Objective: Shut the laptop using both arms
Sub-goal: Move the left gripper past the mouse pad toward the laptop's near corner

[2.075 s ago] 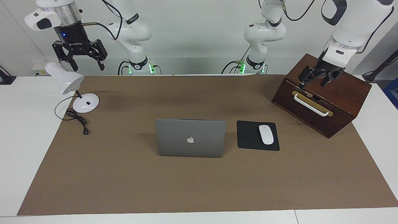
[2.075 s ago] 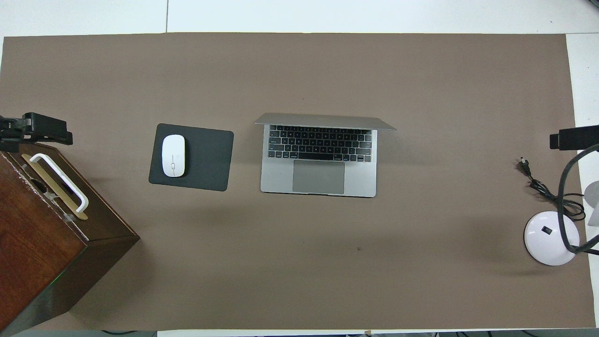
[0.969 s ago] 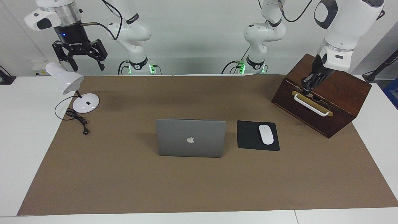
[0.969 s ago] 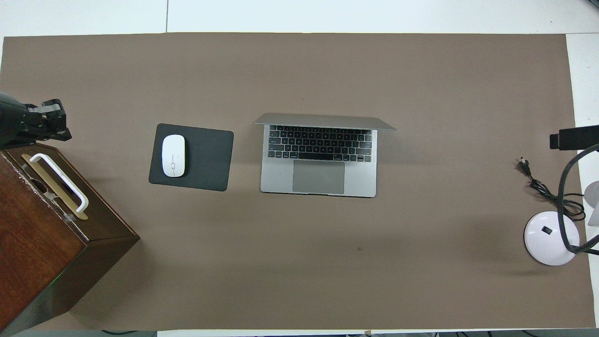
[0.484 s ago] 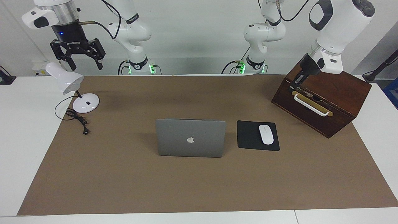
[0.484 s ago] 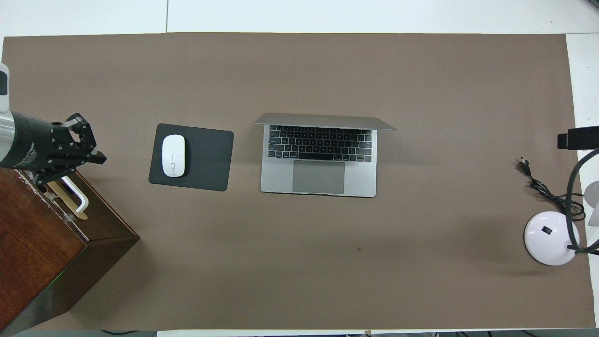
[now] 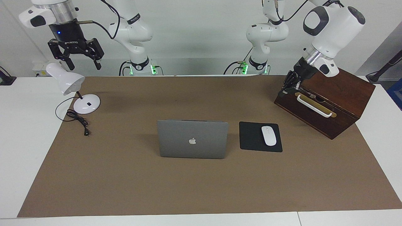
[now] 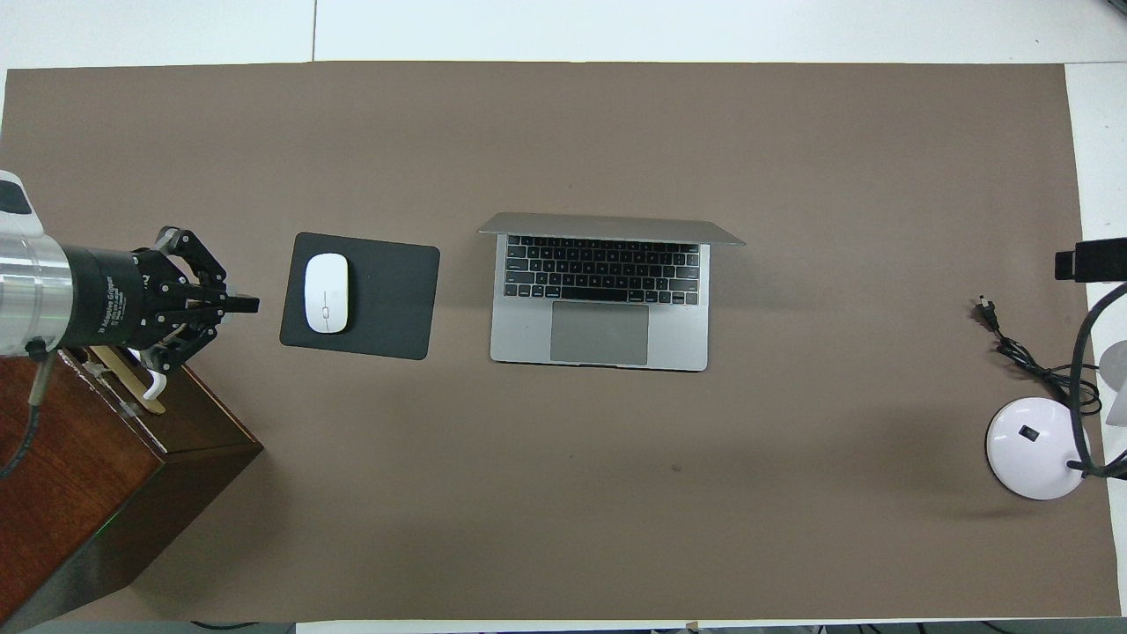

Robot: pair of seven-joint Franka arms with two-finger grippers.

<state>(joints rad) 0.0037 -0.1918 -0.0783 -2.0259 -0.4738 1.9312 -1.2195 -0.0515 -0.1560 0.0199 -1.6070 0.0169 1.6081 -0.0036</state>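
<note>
- White table (image 7: 19, 131) under a brown mat (image 7: 125, 188), pale wall past the robots.
- Laptop (image 7: 192, 139) mid-mat beside the mousepad (image 7: 252, 137), lid upright: closing not begun.
- Left gripper (image 7: 286, 88), fingertips together and empty, over the wooden box (image 7: 342, 94) corner.
- Right gripper (image 7: 82, 64), fingers spread and empty, above the lamp (image 7: 67, 82).

Mouse (image 7: 268, 140) on mousepad (image 7: 251, 137) beside laptop (image 7: 192, 139), toward left arm's end.

Silver-grey laptop (image 7: 192, 139), black mousepad (image 7: 251, 137), white mouse (image 7: 268, 135), dark brown wooden box (image 7: 342, 91), white lamp (image 7: 67, 82).
</note>
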